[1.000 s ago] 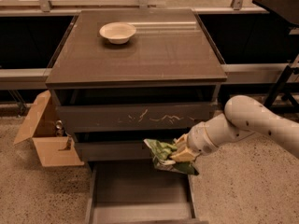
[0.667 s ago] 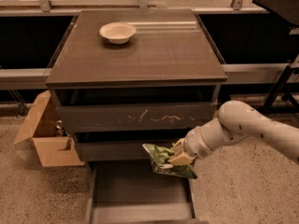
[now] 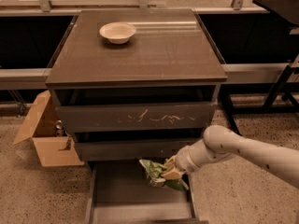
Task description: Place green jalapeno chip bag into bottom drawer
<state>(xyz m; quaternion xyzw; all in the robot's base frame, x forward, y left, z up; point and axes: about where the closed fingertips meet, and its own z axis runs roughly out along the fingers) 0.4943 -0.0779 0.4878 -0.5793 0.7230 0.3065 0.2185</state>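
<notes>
Since a second ago the arm has dropped lower and drawn a little to the left, carrying the green chip bag point(image 3: 152, 169) from the level of the middle drawer front point(image 3: 126, 149) down over the open bottom drawer point(image 3: 124, 192). Reaching in from the right, the end effector point(image 3: 169, 173) is pinching the bag, with its fingers closed on the crumpled right part of it. The bag sticks out leftward from the fingers. Its long axis runs roughly side to side, sloping down a little to the right. It hangs above the back right part of the drawer floor, just in front of the middle drawer front, and I cannot tell whether its lower edge touches the floor yet. My judgement is that the coming move turns on this: the bag already lies inside the drawer's side walls, so a short descent and a release should do. On the worktop point(image 3: 154, 59) a cream bowl point(image 3: 117, 31) stands well apart from the action
</notes>
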